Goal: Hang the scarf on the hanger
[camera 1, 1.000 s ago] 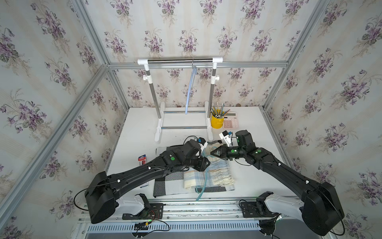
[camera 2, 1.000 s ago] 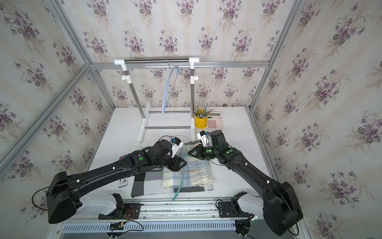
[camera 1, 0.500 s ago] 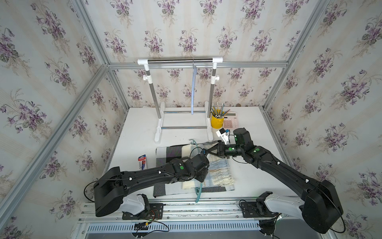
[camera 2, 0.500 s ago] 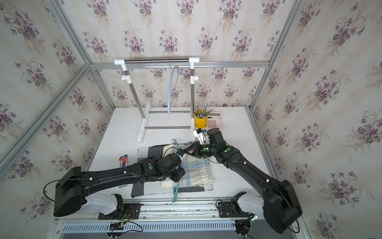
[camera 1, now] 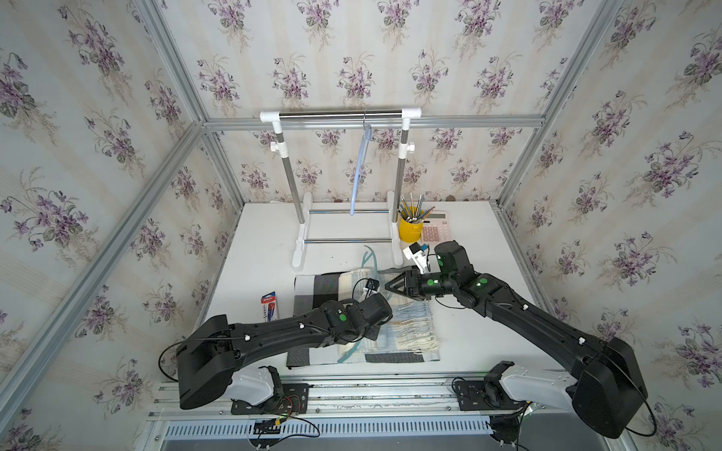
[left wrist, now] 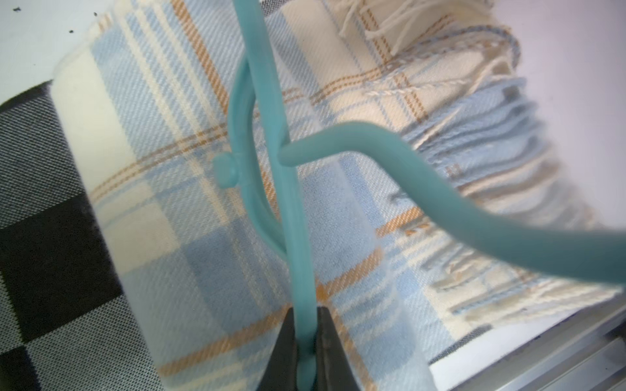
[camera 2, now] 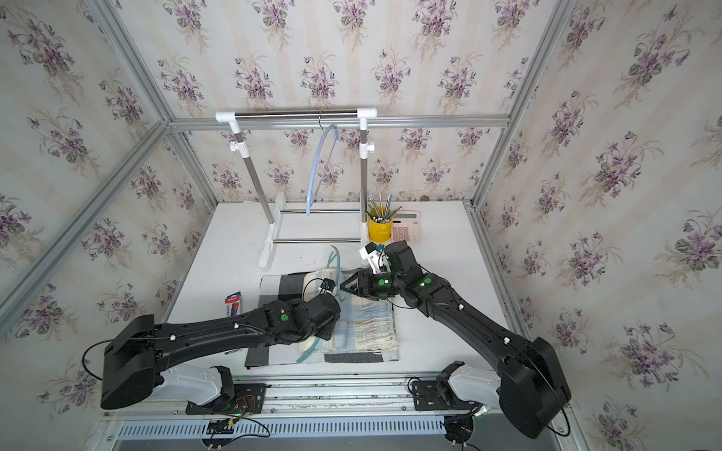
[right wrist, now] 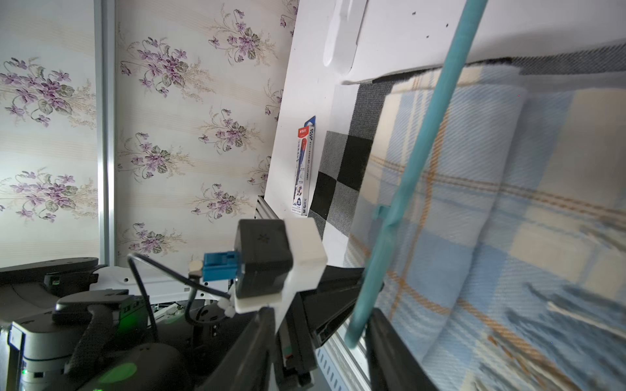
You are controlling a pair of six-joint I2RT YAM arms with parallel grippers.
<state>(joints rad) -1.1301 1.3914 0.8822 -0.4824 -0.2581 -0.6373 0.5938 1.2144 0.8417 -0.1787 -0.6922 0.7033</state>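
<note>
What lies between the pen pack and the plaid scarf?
Past the pen pack, bare table, then the black-and-grey checked cloth that the scarf lies on. The right wrist view and both top views show it.

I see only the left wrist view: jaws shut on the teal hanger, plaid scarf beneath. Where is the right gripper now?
Observer: The right gripper stands open over the scarf, nothing between its jaws.
Operator: Is the rail free?
Observer: No, a light blue hanger hangs on it.
Operator: Anything else near it?
Observer: A yellow pencil cup stands beside a foot of the rack.
</note>
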